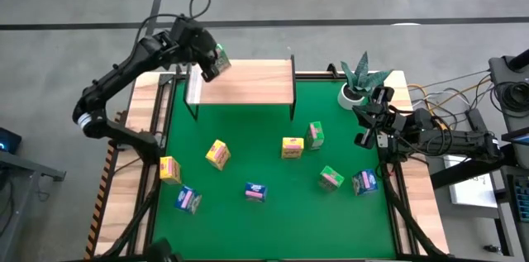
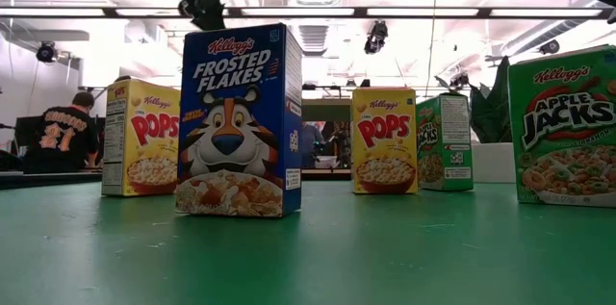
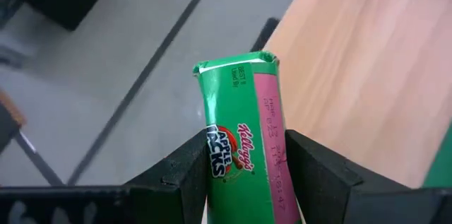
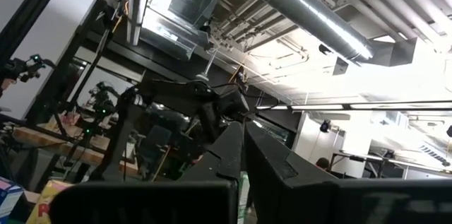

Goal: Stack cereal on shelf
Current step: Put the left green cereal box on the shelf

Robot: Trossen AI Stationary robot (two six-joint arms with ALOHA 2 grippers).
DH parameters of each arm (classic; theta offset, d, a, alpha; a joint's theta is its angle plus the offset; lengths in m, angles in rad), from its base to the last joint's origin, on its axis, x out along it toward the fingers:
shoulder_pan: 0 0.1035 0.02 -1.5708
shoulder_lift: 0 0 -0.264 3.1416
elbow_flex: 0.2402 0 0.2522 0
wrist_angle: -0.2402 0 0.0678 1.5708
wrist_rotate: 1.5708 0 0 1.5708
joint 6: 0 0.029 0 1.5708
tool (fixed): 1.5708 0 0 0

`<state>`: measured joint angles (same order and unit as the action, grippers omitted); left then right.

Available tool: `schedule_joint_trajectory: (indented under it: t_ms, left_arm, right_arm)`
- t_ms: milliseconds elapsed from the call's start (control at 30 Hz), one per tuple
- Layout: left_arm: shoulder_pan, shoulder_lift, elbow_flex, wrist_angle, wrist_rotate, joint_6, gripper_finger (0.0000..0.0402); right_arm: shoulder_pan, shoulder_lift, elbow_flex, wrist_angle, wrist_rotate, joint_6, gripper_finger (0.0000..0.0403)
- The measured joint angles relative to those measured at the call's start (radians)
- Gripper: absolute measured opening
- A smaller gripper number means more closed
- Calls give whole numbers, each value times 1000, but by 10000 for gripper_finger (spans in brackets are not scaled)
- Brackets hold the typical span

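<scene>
While the right arm waits at the mat's right edge, the boxes on the mat (image 1: 273, 221) lie scattered across its middle. Nearest the front edge: a blue box (image 1: 188, 199) at the left, another blue box (image 1: 255, 192) near the middle, a third blue box (image 1: 364, 182) at the right, with a green box (image 1: 331, 178) just beside it. Slightly farther back: a yellow box (image 1: 169, 169) at the mat's left edge, a second yellow box (image 1: 217, 154), a third yellow box (image 1: 292, 147), and a green box (image 1: 315, 135) just beside that one. All are apart from the shelf.

Right gripper (image 1: 364, 139) hangs over the right edge of the mat, fingers pressed together, holding nothing. A potted plant (image 1: 359, 80) stands just behind it at the far right corner.

Farther back, the shelf (image 1: 244, 83) stands at the far edge of the mat, pale plank top on thin black legs. Nothing rests on the plank yet.

At the shelf's far left corner, the left gripper (image 1: 216, 61) is clamped on a green cereal box (image 3: 244, 153). The fingers (image 3: 314, 174) press on its two broad faces. The box is held over the plank's far edge, near the left corner, its top flap facing the wrist.

Beyond the table, in the low view, a person (image 2: 67, 134) in a dark shirt has their back turned.
</scene>
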<state>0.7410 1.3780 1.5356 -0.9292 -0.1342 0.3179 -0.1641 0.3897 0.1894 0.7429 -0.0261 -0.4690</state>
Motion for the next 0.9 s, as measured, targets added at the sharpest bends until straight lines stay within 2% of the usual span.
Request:
schedule_joint_trajectory:
  t_ms: [167,467,633,900]
  left_arm:
    - [34,17,-1,-77,105,7,158]
    - [36,52,-2,-117,110,55,162]
    - [38,58,-2,-114,104,71,194]
    - [38,54,3,-124,16,87,247]
  right_arm:
    - [0,0,0,-5,0,4,9]
    - [0,0,0,-5,0,10,9]
    - [0,0,0,-5,0,16,9]
    - [0,0,0,-5,0,16,9]
